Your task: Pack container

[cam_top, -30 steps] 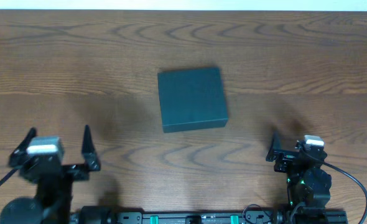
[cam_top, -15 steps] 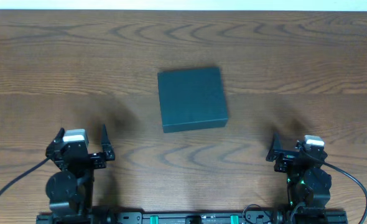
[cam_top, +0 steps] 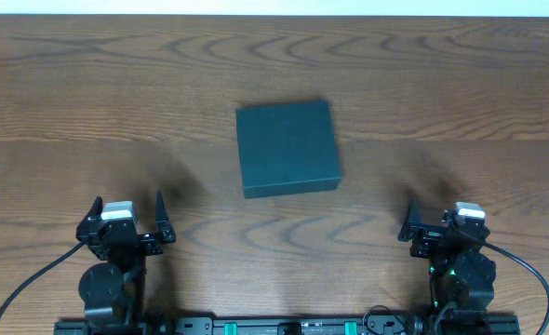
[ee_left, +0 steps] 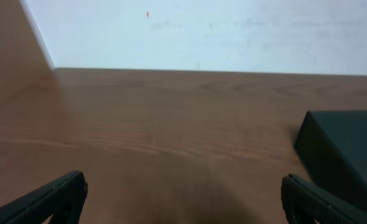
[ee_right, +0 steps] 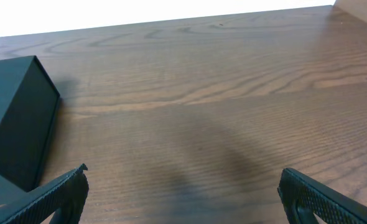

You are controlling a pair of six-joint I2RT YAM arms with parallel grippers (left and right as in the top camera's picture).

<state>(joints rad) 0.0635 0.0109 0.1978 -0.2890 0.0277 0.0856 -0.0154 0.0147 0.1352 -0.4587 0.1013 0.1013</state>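
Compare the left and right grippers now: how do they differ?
The left gripper sits left of the container, seeing it at its view's right edge; the right gripper sits right, seeing it at the left edge. Overhead shows both left jaws spread, only one right jaw clearly. Both are open and empty.

There was one container (cam_top: 287, 149), a single dark teal box, near the middle of one wooden surface (cam_top: 461, 93). Two hands were counted: one left hand (cam_top: 127, 205) at the near left and one right hand (ee_right: 183, 190) at the near right. Each showed two spread fingers, four in all.
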